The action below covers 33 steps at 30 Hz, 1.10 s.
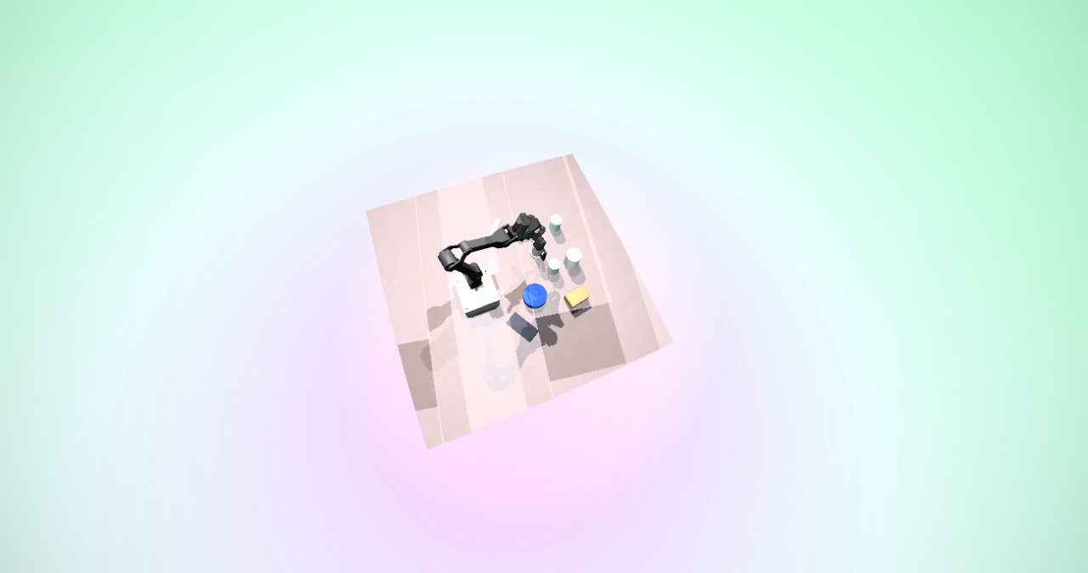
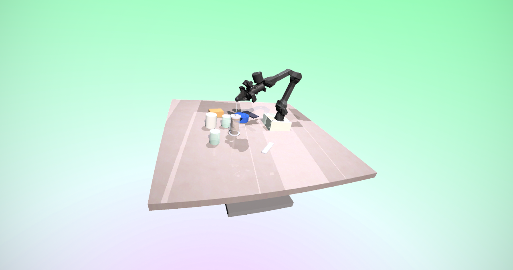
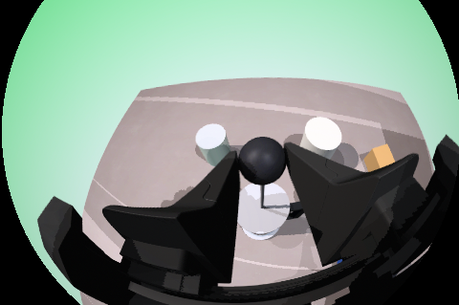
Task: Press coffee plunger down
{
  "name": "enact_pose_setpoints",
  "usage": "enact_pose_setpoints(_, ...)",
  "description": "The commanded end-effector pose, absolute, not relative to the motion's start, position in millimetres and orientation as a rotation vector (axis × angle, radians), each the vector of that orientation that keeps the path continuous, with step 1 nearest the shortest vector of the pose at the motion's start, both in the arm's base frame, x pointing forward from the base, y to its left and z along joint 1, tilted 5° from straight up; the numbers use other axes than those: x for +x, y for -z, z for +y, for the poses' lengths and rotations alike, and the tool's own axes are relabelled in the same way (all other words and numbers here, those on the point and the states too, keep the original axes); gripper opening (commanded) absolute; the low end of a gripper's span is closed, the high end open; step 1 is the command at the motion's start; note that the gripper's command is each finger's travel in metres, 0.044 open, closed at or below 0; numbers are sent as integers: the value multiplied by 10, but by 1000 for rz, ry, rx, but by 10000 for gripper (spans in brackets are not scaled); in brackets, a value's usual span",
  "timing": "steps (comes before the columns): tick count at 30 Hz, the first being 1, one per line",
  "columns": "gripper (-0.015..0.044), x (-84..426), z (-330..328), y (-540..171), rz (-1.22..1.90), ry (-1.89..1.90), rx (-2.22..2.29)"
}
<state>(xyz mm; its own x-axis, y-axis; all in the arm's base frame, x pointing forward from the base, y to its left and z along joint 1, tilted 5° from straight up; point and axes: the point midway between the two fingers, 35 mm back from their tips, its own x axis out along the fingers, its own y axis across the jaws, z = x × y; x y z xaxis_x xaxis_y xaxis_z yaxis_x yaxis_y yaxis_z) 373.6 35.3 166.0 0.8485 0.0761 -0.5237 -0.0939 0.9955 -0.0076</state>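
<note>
Wrist view, nearest first: the gripper (image 3: 262,171) has its two black fingers closed partway against the black plunger knob (image 3: 262,159), one finger on each side, knob gripped between the tips. Directly below the knob the thin rod runs down to the lid of the coffee press (image 3: 263,212), seen from above as a pale round top.

Exterior view: the press (image 2: 235,123) stands upright on the table (image 2: 222,168), plunger rod raised, its top reaching the gripper (image 2: 238,98) above it. A white ring marks the table around the base of the press.

Beyond the press in the wrist view: a pale green cup (image 3: 212,141) to the left and a cream cylinder (image 3: 321,136) to the right, both upright and apart from the press. An orange block (image 3: 379,158) lies farther right, partly hidden by the right finger.

Exterior view also shows a blue round container (image 2: 243,117) just behind the press, and a flat white strip (image 2: 267,147) lying well apart on the table towards the near edge.
</note>
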Motion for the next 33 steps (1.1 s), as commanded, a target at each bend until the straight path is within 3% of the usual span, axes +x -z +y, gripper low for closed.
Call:
enact_pose_setpoints(1, 116, 3718, 352, -1493, 578, -90, -30)
enact_pose_setpoints(33, 116, 3779, 354, -966, 578, -90, -30)
